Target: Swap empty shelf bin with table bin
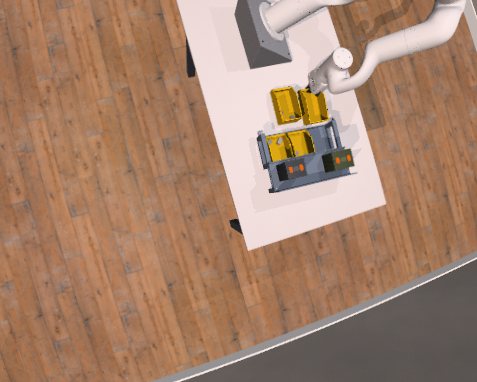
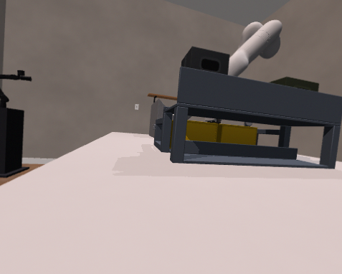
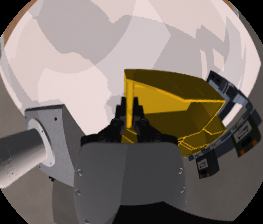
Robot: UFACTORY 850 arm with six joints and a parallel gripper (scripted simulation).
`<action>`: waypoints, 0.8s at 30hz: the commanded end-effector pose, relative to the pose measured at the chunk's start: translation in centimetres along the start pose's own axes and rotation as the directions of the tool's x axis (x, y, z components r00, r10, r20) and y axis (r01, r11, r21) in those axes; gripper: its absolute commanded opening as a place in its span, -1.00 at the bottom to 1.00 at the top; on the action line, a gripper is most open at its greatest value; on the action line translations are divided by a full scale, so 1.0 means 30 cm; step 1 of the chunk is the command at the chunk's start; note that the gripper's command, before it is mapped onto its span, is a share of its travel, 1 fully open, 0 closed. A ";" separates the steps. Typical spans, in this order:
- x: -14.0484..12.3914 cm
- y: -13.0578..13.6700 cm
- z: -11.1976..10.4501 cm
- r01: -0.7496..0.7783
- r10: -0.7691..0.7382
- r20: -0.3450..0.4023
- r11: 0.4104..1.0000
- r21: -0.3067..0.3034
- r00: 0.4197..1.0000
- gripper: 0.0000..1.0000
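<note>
The gripper (image 1: 314, 91) is closed on the front wall of a yellow bin (image 1: 314, 107). The bin extends from the fingers toward the shelf (image 1: 262, 150), long axis pointing into the vacant right-hand slot, just before the front lip. The interior is seen bare in the wrist view.

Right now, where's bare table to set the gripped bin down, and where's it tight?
The gripper is shut on a yellow bin, close beside a second yellow bin, just before the shelf: tight. Bare table runs along the left edge past the second bin and shelf; a broad patch lies behind the shelf.
</note>
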State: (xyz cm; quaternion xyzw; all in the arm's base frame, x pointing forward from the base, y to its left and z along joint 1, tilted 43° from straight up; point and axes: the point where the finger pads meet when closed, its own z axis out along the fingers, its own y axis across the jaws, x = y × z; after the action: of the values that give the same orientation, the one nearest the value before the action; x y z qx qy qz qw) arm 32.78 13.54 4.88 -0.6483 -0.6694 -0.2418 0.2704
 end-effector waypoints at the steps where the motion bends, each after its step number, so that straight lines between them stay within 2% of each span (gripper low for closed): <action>1: 0.000 0.002 -0.001 0.000 0.000 0.000 1.000 -0.001 1.000 -1.00; 11: 0.000 0.002 0.007 0.000 0.000 0.000 1.000 -0.001 1.000 -1.00; 24: 0.000 0.002 0.053 0.000 0.000 0.000 1.000 -0.001 1.000 -1.00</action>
State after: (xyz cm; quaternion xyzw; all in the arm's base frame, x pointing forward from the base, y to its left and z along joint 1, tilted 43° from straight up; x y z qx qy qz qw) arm 32.71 14.38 3.96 -0.6483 -0.6694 -0.2416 0.2705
